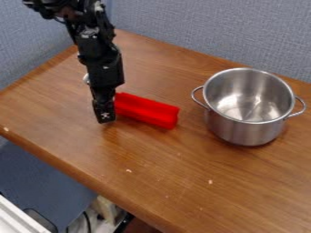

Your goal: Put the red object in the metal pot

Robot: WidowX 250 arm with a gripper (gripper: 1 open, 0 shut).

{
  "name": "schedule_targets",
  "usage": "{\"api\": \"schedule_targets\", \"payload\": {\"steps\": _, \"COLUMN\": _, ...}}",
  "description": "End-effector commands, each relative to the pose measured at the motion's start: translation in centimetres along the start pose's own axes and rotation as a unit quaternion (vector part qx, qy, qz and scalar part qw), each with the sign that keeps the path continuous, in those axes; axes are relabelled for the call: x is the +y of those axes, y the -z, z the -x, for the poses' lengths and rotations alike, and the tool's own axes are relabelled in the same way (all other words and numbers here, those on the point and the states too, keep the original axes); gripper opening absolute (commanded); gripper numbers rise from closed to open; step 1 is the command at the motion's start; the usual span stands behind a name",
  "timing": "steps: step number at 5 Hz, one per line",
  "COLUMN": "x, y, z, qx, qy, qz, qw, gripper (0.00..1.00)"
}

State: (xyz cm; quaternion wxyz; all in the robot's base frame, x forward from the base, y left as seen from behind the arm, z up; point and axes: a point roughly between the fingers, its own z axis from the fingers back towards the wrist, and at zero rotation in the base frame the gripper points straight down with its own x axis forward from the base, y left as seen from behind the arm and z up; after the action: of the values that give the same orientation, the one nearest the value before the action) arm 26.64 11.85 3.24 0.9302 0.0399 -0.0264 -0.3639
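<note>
We judge that we are at the grasping step: the black, jointed pincer [108, 106] is down at the near-left end of the bright red, elongated block with soft rounded edges [148, 110], which lies on the brown wooden surface [158, 173] and stretches out to the pincer's right in our view. We cannot tell whether the pincer is open or has closed on that end, since its dark fingertips overlap and hide the contact. The shiny stainless-steel pot with two small side handles [243, 132] stands farther to the pincer's right, beyond the block and apart from it. Next we would need a secure hold, then a lift high enough to clear the pot's rim before carrying the block across; held by one end, it might swing or slip. The black arm [93, 36] reaches in from the top left, steeply downward, with the pincer pointing down towards the surface.
</note>
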Motion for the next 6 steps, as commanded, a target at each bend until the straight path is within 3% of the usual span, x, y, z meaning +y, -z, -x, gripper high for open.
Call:
{"api": "schedule_targets", "payload": {"steps": 1, "x": 0.3, "y": -0.8, "z": -0.1, "qx": -0.008, "qy": 0.001, "qz": -0.014, "qw": 0.9999, "gripper": 0.00}}
{"api": "schedule_targets", "payload": {"steps": 3, "x": -0.3, "y": -1.9, "z": -0.1, "qx": 0.001, "qy": 0.002, "qz": -0.016, "qw": 0.9999, "gripper": 0.00}}
{"api": "schedule_targets", "payload": {"steps": 5, "x": -0.5, "y": -4.8, "z": -0.7, "qx": 0.022, "qy": 0.004, "qz": -0.030, "qw": 0.9993, "gripper": 0.00}}
{"api": "schedule_targets", "payload": {"steps": 6, "x": -0.8, "y": -6.4, "z": -1.7, "qx": 0.021, "qy": 0.017, "qz": -0.043, "qw": 0.9987, "gripper": 0.00}}
